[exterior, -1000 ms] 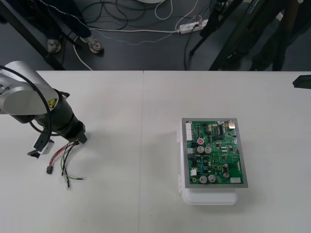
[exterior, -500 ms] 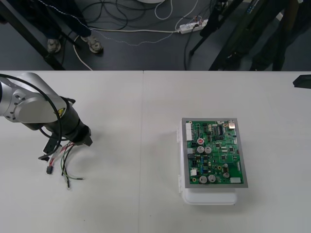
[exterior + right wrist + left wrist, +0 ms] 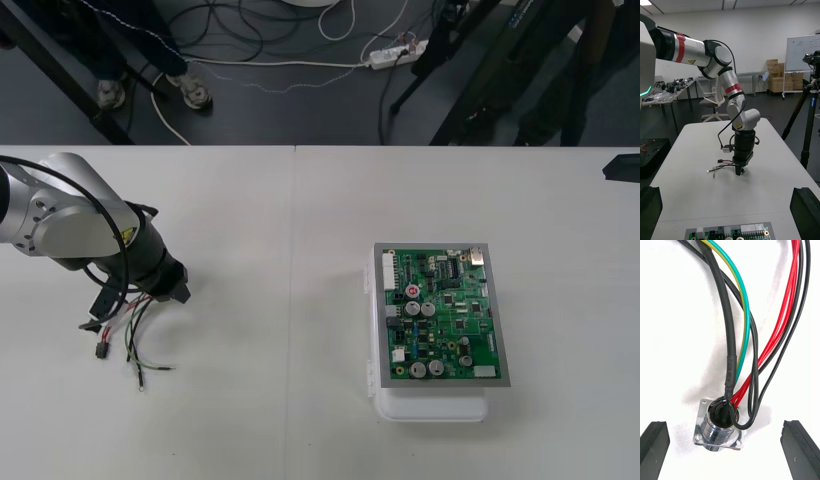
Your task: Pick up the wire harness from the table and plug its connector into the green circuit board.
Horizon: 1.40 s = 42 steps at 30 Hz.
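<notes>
Flanking the socket [image 3: 719, 425], left jaws apart.

left arm [image 3: 60, 215]: extended over the table [image 3: 300, 430] from its left edge, elbow bent, wrist turned straight down | left gripper [image 3: 170, 292]: held low above the tabletop, near the left edge, fingers [image 3: 655, 450] spread wide apart | right gripper [image 3: 622, 167]: parked at the right edge, towards the far corner, fingers [image 3: 805, 213] set far apart
</notes>
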Tool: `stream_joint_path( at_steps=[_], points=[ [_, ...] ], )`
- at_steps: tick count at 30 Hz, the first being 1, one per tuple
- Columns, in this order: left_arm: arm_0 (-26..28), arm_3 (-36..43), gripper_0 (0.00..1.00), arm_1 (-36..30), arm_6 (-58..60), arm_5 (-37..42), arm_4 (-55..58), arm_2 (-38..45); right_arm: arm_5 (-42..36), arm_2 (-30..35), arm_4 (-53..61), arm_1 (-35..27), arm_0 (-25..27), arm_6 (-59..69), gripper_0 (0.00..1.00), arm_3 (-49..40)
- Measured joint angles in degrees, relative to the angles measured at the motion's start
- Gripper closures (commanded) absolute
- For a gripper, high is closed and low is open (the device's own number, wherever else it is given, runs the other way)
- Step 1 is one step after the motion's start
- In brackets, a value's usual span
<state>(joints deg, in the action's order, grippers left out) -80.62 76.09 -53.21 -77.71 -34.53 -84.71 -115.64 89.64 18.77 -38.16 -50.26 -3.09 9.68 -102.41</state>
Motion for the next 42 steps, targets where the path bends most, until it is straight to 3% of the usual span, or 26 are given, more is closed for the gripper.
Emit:
stream_joint_path(
  at_steps=[34,39,41,42],
  points=[
    [1.9,-0.8,0.13,0.5,0.0,2.0,-1.4,0.0,0.0,-0.2,0.0,0.8,0.0,0.0,0.0,0.0],
    [2.0,-0.8,0.37,0.8,0.0,2.3,-1.4,0.0,0.0,-0.2,0.0,0.8,0.0,0.0,0.0,0.0],
    [2.1,-0.8,0.41,0.8,0.0,2.4,-1.4,0.1,0.0,-0.2,0.0,0.8,0.0,0.0,0.0,0.0],
    [2.2,-0.9,0.51,0.9,0.0,2.6,-1.4,0.1,0.0,-0.2,0.0,0.8,0.0,0.0,0.0,0.0]
  ],
)
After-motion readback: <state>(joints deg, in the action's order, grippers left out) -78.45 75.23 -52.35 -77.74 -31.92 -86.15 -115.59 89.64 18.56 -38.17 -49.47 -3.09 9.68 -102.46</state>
